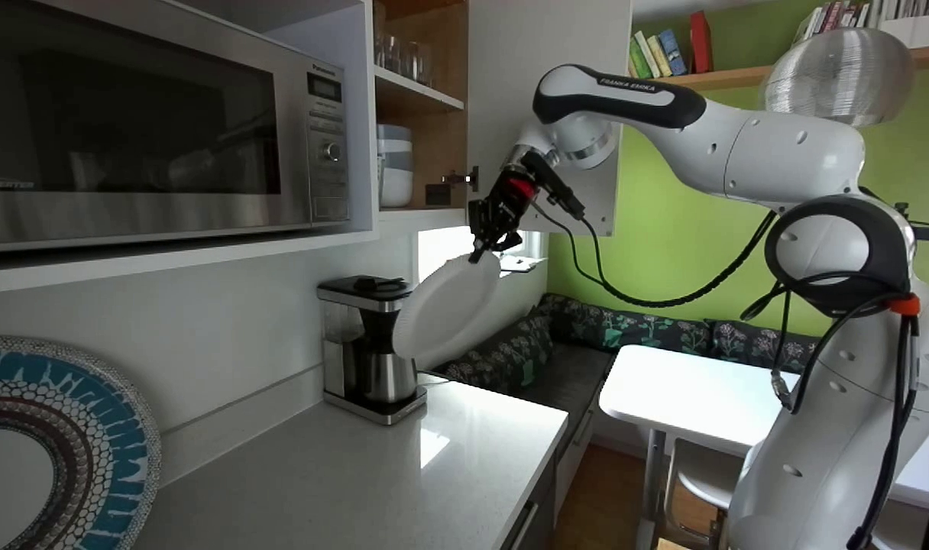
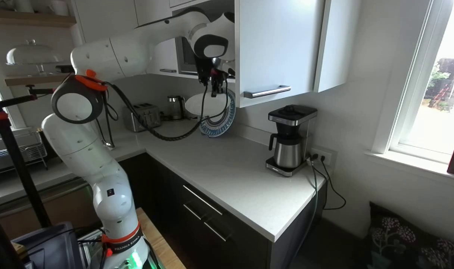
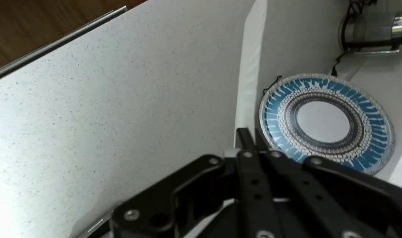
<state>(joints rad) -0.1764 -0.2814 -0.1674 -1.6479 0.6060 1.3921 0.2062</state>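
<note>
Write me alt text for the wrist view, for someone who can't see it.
The gripper, at the bottom, is shut on a white plate seen nearly edge-on over a pale speckled counter. On the right is a round dish with blue patterned rings and a pale centre; at top right, a clear kettle is partly cut off.

Thin, round, all-white plate [image 1: 445, 305]. Black jointed claw [image 3: 251, 135]. Large round decorated disc [image 3: 326, 122]: teal ring with white streaks, white-dotted band, dark inner rings, pale centre. Pale-grey counter [image 3: 138, 82]: dark specks.
</note>
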